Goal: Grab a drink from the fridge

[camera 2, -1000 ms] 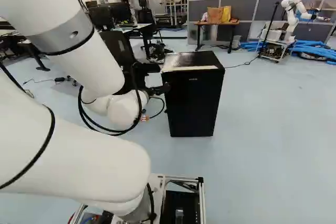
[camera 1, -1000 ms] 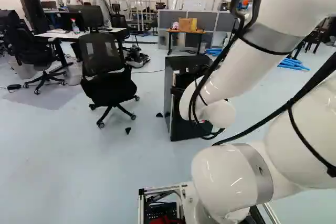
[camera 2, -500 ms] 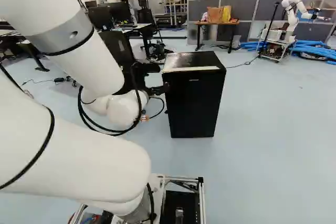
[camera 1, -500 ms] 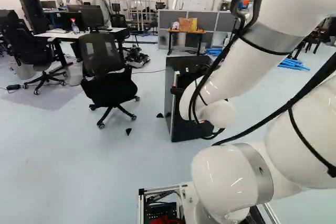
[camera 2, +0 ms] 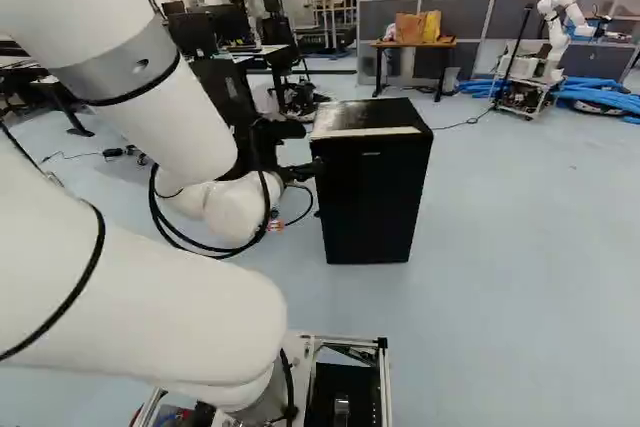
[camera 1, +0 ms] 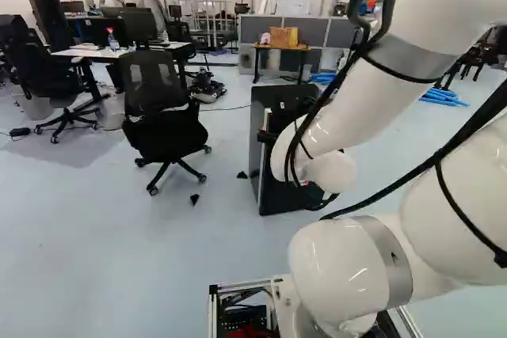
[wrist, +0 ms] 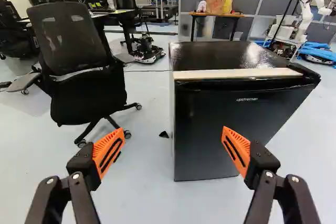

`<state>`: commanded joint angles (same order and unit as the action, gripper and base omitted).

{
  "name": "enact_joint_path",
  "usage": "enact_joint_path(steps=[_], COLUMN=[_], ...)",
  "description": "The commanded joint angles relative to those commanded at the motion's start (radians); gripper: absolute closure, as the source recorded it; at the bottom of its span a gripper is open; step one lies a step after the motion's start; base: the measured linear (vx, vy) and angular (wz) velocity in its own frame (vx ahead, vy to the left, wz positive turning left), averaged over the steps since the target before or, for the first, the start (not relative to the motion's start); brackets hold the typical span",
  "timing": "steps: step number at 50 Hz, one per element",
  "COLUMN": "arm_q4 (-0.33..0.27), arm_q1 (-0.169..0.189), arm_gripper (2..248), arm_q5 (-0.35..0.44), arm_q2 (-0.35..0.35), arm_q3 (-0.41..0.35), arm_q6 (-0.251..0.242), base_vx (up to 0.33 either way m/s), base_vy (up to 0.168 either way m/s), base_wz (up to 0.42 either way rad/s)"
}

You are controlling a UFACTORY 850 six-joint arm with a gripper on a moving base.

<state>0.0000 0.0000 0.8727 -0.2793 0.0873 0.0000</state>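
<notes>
Beside the fridge in the right base view, my gripper [camera 2: 301,170] shows as a small dark part beyond the white wrist. In the wrist view the gripper [wrist: 175,131] stands open with nothing between its orange fingers. The black fridge [wrist: 226,124] is ahead, its door shut and a pale strip along the top front edge. One finger overlaps the door in that view; the other is seen against the floor by the chair. The right base view shows the fridge [camera 2: 370,197] upright; in the left base view my arm partly covers it. No drink is visible.
A black office chair [wrist: 79,72] stands beside the fridge, with a small dark piece [wrist: 164,135] on the floor between them. Farther back are a small table [camera 2: 412,45] with bags, grey partitions [camera 2: 470,19], blue tubes [camera 2: 600,95] and another robot [camera 2: 555,27].
The base has moved slightly toward the fridge, which shows a little larger and farther right in the base views. The arm holds its pose against its lowest joint.
</notes>
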Motion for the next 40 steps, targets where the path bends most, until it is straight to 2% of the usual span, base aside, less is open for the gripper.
enact_joint_path(steps=[19,40], arm_q4=[0.000,0.012], arm_q1=[-0.003,-0.032], arm_gripper=[3,3], arm_q5=[0.000,0.000], arm_q2=[0.000,0.001], arm_q3=[0.000,0.001], arm_q6=[0.000,0.000], base_vx=[0.000,0.000], base_vy=[0.000,0.000], base_wz=[0.000,0.000])
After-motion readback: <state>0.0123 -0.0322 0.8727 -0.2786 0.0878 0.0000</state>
